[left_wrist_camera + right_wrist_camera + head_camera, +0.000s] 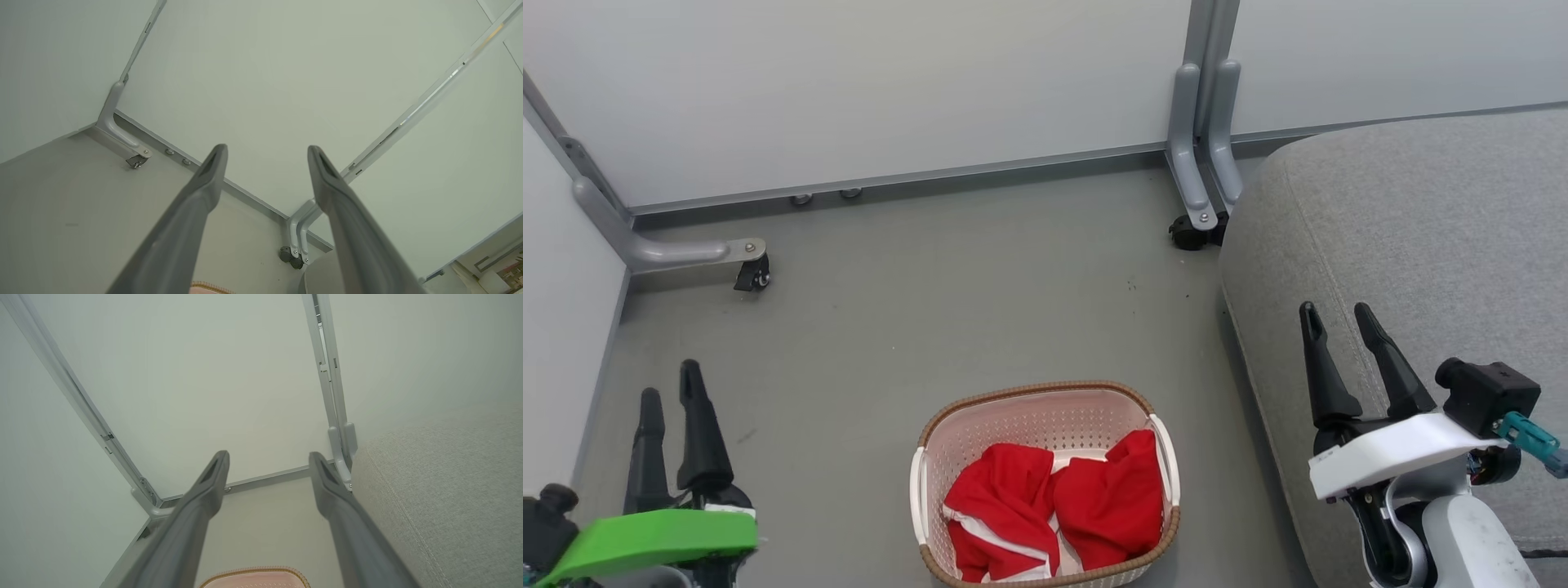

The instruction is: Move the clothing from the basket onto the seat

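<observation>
Clothing: two bright red soft fabric garments with white trim (pixel 1054 510), crumpled inside cream perforated plastic basket with brown woven rim (pixel 1037 389).
Seat: large light-grey upholstered cushion (pixel 1405 229), just right of basket.
Left gripper (pixel 670 378): fingers apart, empty.
Right gripper (pixel 1337 308): spread, empty, over cushion edge.
Wrist views: sliver of basket rim; head view: garments inside.

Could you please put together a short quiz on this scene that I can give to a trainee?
1. True or false: all the red clothing lies inside the basket.
2. On which of the robot's sides is the seat, relative to the basket? A) left B) right C) the basket stands on it
3. Fill in: the left claw and the right claw both have their jaws ____.
Key: 1 true; 2 B; 3 open.
</observation>
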